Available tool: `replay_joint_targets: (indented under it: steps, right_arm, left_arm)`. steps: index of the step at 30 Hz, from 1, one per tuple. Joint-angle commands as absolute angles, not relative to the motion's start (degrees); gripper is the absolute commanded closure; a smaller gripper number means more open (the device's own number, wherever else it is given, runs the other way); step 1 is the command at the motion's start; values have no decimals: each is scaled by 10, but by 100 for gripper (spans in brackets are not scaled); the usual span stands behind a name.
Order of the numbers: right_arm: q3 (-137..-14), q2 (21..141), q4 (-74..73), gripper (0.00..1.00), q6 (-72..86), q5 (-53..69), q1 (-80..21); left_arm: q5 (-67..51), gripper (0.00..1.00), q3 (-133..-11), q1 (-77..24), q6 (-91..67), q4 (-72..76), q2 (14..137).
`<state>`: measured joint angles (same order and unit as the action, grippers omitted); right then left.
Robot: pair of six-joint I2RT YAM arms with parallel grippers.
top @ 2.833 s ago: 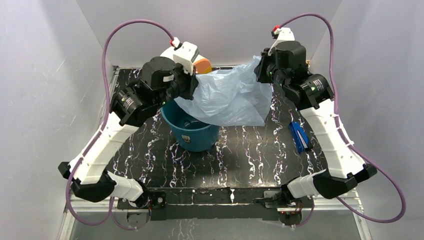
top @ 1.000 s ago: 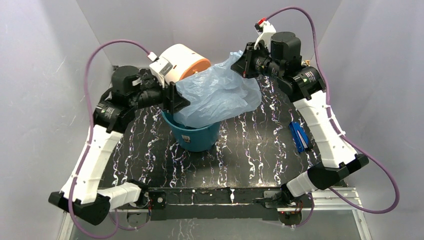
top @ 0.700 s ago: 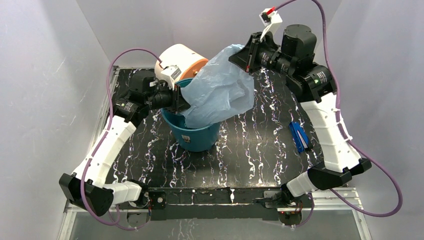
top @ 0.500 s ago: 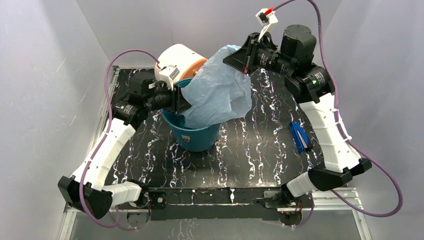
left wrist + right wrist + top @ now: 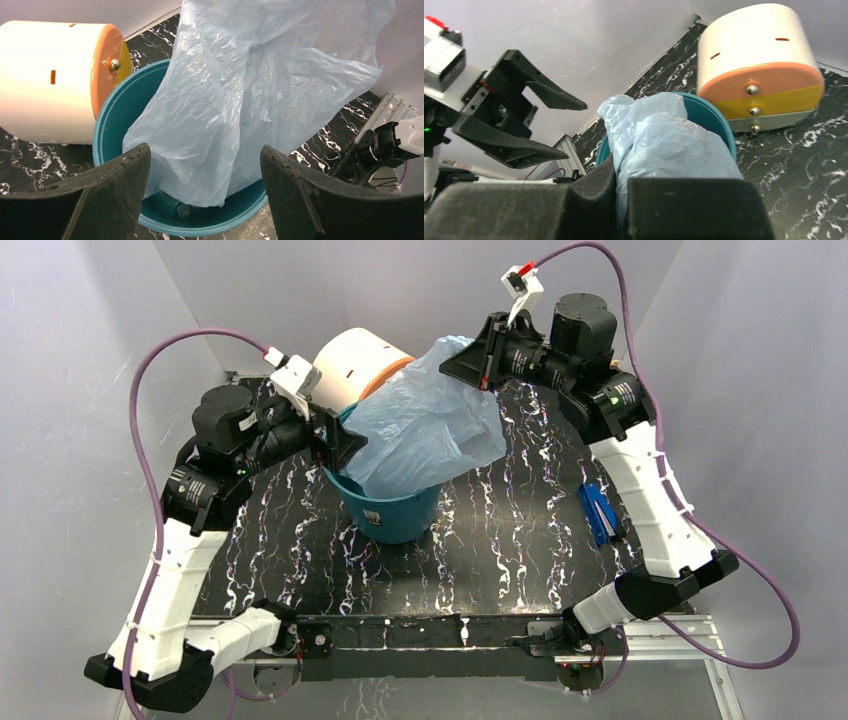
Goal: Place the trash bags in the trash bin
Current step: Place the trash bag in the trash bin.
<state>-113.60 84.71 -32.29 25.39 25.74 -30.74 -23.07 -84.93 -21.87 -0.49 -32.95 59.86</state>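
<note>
The right gripper [image 5: 470, 360] pinches the top of the bag [image 5: 425, 430], which slants down with its bottom inside the bin [image 5: 395, 518], and the left gripper [image 5: 342, 440] sits wide and empty beside it.

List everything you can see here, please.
table: one, black with white veins
trash bin: one, teal, upright, mid-table
trash bag: one, pale blue, hanging from the right gripper, lower end inside the bin
drum-shaped box: one, cream and orange, on its side behind the bin
flat object: one, dark blue, on the table's right side
cables: two, purple, looping above the arms
left gripper: one, black, open, at the bin's rim beside the bag
right gripper: one, black, shut on the bag's top
</note>
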Motion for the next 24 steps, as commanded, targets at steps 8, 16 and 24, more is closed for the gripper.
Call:
replay_joint_targets:
  steps: [8,16,24]
  right_arm:
    - [-1102,831,-239,89,286,358,-306]
    - [-1100,825,-232,89,289,359,-305]
    - [-1073,831,-162,89,342,419,-305]
  left_arm:
    - [-282,42,-825,-220,-42,-250,671]
    - [-276,74,-746,-220,-52,-259,667]
    - [-225,62,-727,-220,-61,-254,635]
